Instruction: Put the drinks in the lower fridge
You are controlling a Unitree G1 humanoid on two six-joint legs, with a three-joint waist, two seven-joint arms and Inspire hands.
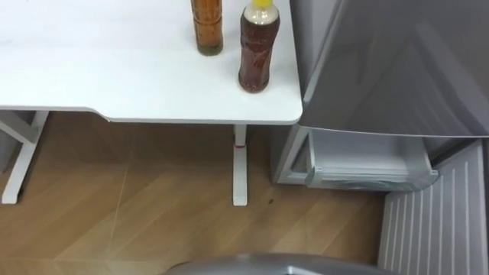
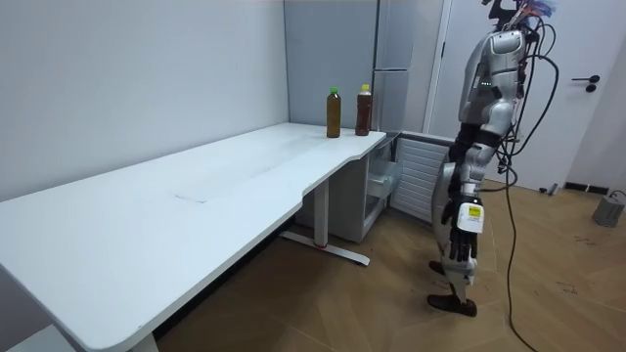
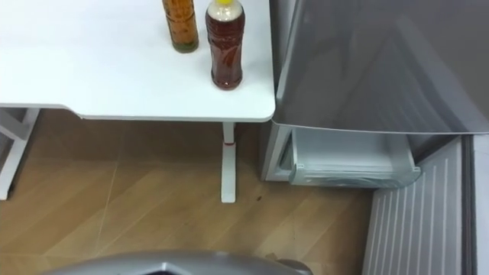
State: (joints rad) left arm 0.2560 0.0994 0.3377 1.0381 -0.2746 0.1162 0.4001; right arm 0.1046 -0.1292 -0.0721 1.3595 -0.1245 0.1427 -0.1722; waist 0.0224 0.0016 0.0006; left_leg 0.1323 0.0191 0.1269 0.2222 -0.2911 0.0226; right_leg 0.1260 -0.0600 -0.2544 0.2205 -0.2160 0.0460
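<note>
A sparse indoor test room, more lab than home: a long white bench (image 2: pixel 196 186), a grey fridge (image 1: pixel 397 69) with its lower compartment open, bare grey walls (image 2: pixel 127 78), wood-pattern floor (image 1: pixel 153 198), white door (image 2: pixel 577 127).

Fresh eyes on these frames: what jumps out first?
Two bottles of brown drink, a yellow-capped bottle and a green-capped bottle, stand at the corner of the white table, right beside the grey fridge. Below, the lower fridge door is open, baring a pale drawer.
</note>
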